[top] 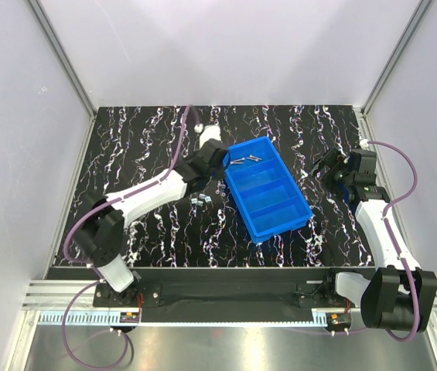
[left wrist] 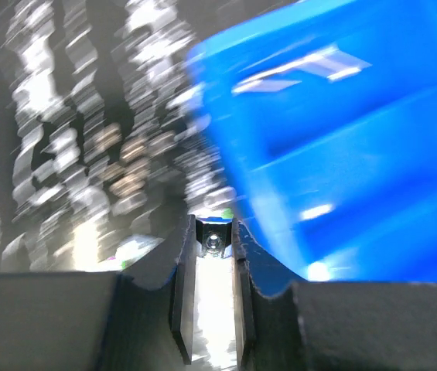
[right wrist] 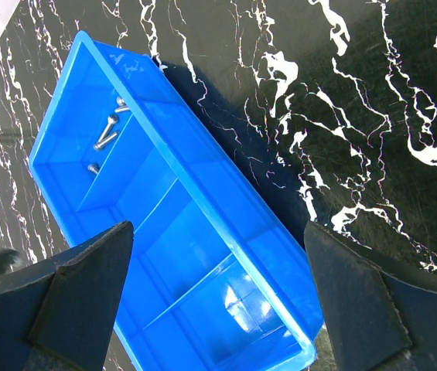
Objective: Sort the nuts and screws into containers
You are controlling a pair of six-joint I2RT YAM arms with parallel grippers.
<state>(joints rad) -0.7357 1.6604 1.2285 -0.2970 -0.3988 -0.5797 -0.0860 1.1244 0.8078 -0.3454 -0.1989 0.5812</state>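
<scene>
Screws (top: 245, 160) lie together in the end compartment of the blue tray (top: 280, 210), the one farthest from the arm bases. From the right wrist we count three slender ones (right wrist: 108, 127) there, plus a shorter bit near the cross wall whose kind we cannot tell. The tray sits at an angle on the black, white-veined counter (top: 141, 131), between the two arms. We see a small cluster of nuts (top: 200, 201) loose on the counter, near the tray's left long wall and apart from it. The left hand (top: 214, 158) is at the tray's far left corner, just beside the compartment with the screws; we cannot tell whether it touches the wall. Its wrist view is heavily blurred, with the tray (left wrist: 342, 139) filling the right side. There the left hand (left wrist: 214, 232) has its fingers (left wrist: 183, 294) drawn close, pinching a small metal piece (left wrist: 214, 243) at the tips; we cannot say if it is a screw or a nut. The right hand (top: 328, 167) is off the tray's right side, well apart from it. In its own view the right hand (right wrist: 218, 228) is spread wide with nothing in its grasp, framing the tray (right wrist: 203, 247).
</scene>
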